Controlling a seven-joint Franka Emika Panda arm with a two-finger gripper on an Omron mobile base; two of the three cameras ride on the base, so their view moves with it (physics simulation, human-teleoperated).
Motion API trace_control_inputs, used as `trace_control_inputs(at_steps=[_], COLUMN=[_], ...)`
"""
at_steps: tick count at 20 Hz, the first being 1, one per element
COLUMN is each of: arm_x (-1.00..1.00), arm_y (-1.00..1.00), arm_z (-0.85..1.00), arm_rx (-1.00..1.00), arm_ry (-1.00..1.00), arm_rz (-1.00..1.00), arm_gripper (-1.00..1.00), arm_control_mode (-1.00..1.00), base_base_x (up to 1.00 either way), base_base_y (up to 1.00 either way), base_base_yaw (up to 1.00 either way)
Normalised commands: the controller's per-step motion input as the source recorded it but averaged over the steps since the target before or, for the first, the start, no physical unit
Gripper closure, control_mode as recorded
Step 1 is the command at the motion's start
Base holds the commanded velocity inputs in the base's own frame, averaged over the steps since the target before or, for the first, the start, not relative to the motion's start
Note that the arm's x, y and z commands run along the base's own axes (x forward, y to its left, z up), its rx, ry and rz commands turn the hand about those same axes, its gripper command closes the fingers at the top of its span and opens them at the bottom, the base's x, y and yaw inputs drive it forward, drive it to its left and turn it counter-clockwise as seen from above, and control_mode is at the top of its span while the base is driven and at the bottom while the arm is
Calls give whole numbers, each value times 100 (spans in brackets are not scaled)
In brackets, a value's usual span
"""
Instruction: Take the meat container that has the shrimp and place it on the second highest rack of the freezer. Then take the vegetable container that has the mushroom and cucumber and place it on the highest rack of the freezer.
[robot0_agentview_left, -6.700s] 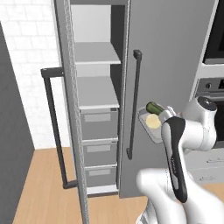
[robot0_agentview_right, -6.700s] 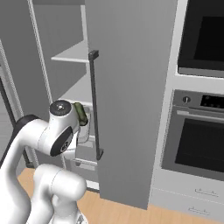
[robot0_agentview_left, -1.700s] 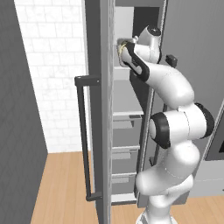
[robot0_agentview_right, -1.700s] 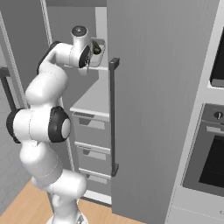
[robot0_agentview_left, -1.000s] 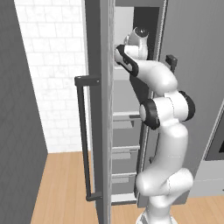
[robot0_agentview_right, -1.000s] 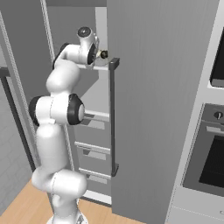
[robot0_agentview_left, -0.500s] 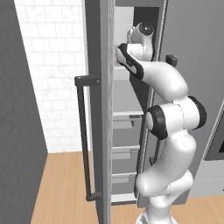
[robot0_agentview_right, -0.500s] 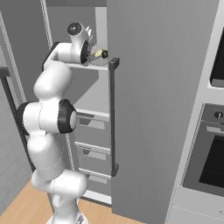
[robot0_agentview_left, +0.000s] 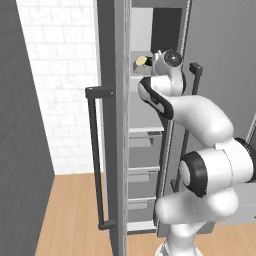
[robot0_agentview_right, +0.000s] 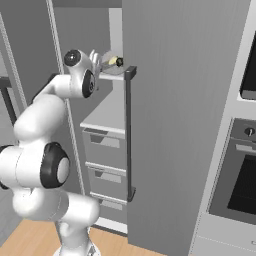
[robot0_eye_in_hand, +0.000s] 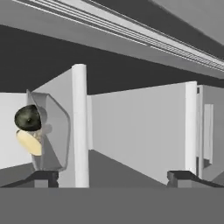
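In the left base view, far left, a dark grey wall stands beside a white tiled wall (robot0_agentview_left: 60, 85), with wood floor (robot0_agentview_left: 70, 215) below. Next comes the open freezer door (robot0_agentview_left: 111, 125), seen edge-on, with a dark vertical handle (robot0_agentview_left: 96, 155) on its outer face. Right of the door edge the freezer interior opens up: a shelf (robot0_agentview_left: 146, 129) with grey drawers (robot0_agentview_left: 142, 182) stacked beneath it. High in that opening sits the vegetable container (robot0_agentview_left: 142, 62), its pale mushroom and dark green cucumber visible, resting on an upper rack close to the door edge. Just right of the container is the gripper (robot0_agentview_left: 152, 64), at the end of the white arm, which reaches up from the lower right. In the right base view the arm rises at left, and the gripper (robot0_agentview_right: 96, 59) points toward the same container (robot0_agentview_right: 114, 61), which sits on the rack edge just beside the top of a dark door handle (robot0_agentview_right: 129, 135); grey drawers lie below, and an oven (robot0_agentview_right: 240, 185) occupies the far right. In the hand view the clear container (robot0_eye_in_hand: 43, 135) stands at left, on the shelf, with the dark cucumber end above the pale mushroom slice; it is apart from the two dark fingertips (robot0_eye_in_hand: 43, 177) at the bottom edge. The jaws stand fully spread and hold nothing; the container is free of them on the rack.
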Motion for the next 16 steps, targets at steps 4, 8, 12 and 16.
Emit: trace_control_inputs(at_steps=[4, 8, 12, 16], arm_x=[-100, -100, -100, -50], arm_y=[-11, -17, -18, -5], arm_z=[0, 0, 0, -1], arm_rx=[0, 0, 0, 0], arm_ry=[6, 10, 13, 8], arm_rz=[0, -1, 0, 0], arm_gripper=[-100, -100, -100, -100], arm_control_mode=[-100, -100, -100, 100], base_base_x=[0, 0, 0, -50], base_base_y=[0, 0, 0, -9], base_base_yaw=[0, 0, 0, 0])
